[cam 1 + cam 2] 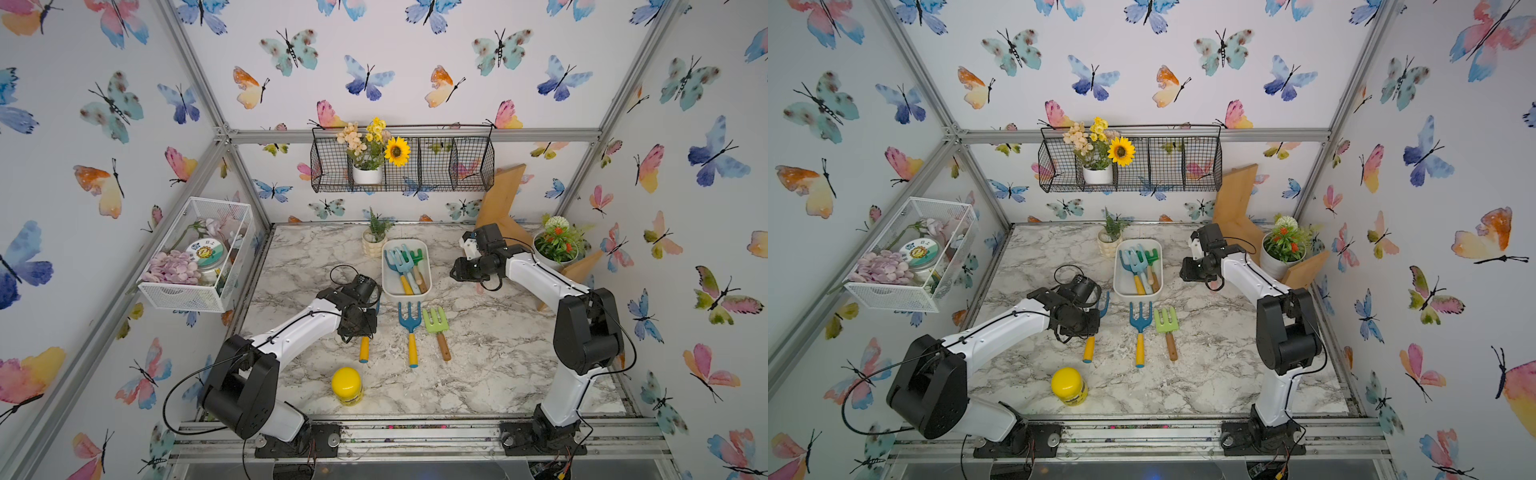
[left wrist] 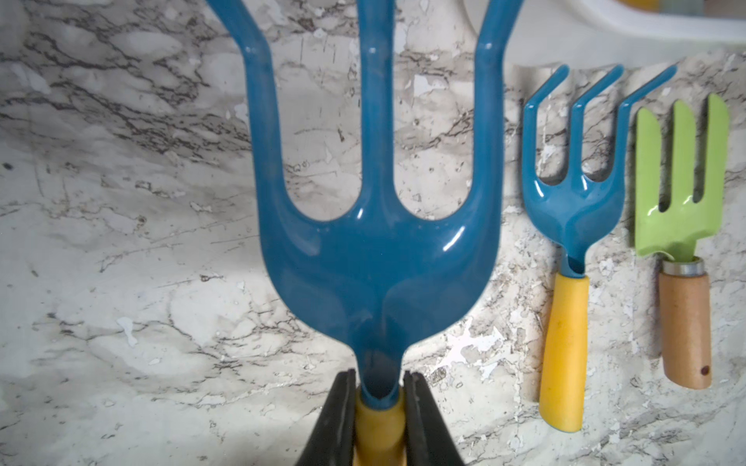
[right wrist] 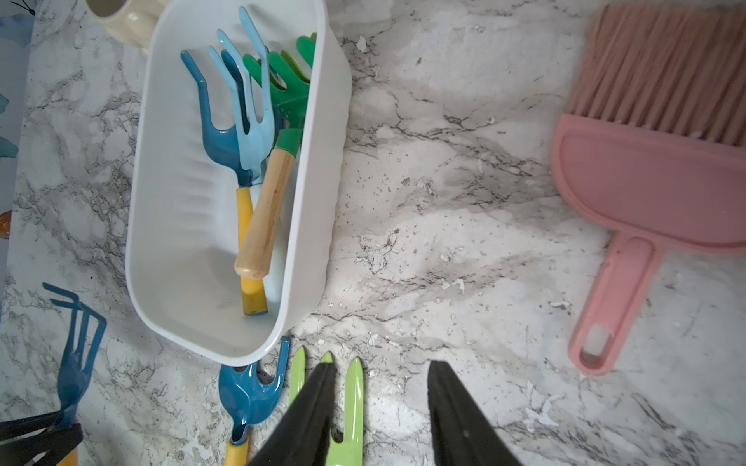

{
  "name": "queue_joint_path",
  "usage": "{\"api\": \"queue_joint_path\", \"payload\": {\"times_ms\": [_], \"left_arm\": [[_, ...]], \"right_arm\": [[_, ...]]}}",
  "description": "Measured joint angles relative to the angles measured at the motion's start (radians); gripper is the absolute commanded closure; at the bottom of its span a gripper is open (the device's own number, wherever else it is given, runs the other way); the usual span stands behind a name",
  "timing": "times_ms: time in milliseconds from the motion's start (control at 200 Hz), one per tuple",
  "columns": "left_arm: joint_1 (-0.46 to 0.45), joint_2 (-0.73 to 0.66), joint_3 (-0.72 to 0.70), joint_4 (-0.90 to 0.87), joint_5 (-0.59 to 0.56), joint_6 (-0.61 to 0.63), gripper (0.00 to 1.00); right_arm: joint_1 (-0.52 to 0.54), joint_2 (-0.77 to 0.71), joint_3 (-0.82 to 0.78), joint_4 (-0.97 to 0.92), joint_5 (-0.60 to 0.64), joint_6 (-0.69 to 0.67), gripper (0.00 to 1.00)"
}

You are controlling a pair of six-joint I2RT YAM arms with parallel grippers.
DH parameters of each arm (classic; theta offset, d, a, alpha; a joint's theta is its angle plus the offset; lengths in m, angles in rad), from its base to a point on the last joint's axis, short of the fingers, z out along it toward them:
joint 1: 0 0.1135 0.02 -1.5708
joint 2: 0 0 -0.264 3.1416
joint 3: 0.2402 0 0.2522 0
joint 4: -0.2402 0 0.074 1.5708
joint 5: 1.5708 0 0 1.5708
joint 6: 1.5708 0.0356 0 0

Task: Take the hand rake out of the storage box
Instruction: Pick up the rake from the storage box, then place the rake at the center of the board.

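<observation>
The white storage box [image 1: 392,283] [image 1: 1124,282] [image 3: 181,242] stands mid-table. It holds a dark blue rake [image 3: 220,141], a light blue rake [image 3: 254,133] and a green one with a wooden handle [image 3: 268,205]. My left gripper [image 2: 379,375] [image 1: 360,323] is shut on the yellow handle of a blue hand rake [image 2: 375,258] [image 1: 1089,348], outside the box near its front left corner. A second blue rake [image 1: 410,328] and a lime-green fork [image 1: 437,326] lie on the table beside it. To the right of the box hangs my right gripper [image 3: 379,367] [image 1: 457,272], open and holding nothing.
A yellow jar [image 1: 347,384] stands near the front edge. A pink hand brush [image 3: 646,181] lies right of the box. A cream plant pot [image 1: 374,243] sits at the back left corner of the box and a white flower pot [image 1: 555,253] at the back right. Wire baskets hang on the walls [image 1: 195,257] [image 1: 436,166].
</observation>
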Motion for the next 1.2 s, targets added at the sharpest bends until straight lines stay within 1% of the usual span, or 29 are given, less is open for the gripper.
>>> {"api": "queue_joint_path", "payload": {"times_ms": [155,380,566,761,981,1201], "left_arm": [[-0.039,0.021,-0.005,0.026,0.000,-0.019,0.82],[-0.078,0.103,-0.005,0.078,0.001,-0.037,0.83],[-0.092,0.140,-0.005,0.112,0.001,-0.055,0.83],[-0.096,0.209,0.002,0.144,0.000,-0.061,0.82],[-0.097,0.242,0.026,0.152,0.000,-0.062,0.71],[-0.097,0.242,0.032,0.138,-0.002,-0.061,0.63]], "right_arm": [[0.000,0.000,0.000,-0.011,0.000,0.000,0.56],[0.000,0.000,0.000,-0.017,0.000,0.000,0.56],[0.001,0.001,0.000,-0.018,0.000,0.001,0.56],[0.008,0.018,0.010,-0.018,0.000,0.001,0.56],[0.024,0.024,0.055,-0.032,0.006,0.001,0.55],[0.065,0.040,0.175,-0.061,0.037,0.000,0.55]]}}
